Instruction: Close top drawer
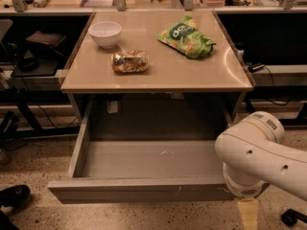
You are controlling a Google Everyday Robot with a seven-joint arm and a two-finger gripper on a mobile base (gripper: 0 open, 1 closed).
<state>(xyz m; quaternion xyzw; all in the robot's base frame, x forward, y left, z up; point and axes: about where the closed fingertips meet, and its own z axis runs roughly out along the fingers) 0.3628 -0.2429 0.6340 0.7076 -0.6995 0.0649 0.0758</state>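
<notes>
The top drawer [139, 189] is pulled far out from under the tan table [158, 78]. Its grey inside [148, 159] holds nothing, and its plain flat front faces me with small pale scratches right of centre. My white arm [259, 155] comes in from the lower right and covers the drawer's right front corner. My gripper [247, 213] is at the bottom edge of the view, just below and in front of that corner, showing only as a pale yellow piece.
On the table are a white bowl [105, 33], a shiny wrapped snack [129, 61] and a green chip bag [187, 37]. Dark shelves with cables flank the table. A black shoe [14, 195] lies at the lower left and a chair castor [290, 217] at the lower right.
</notes>
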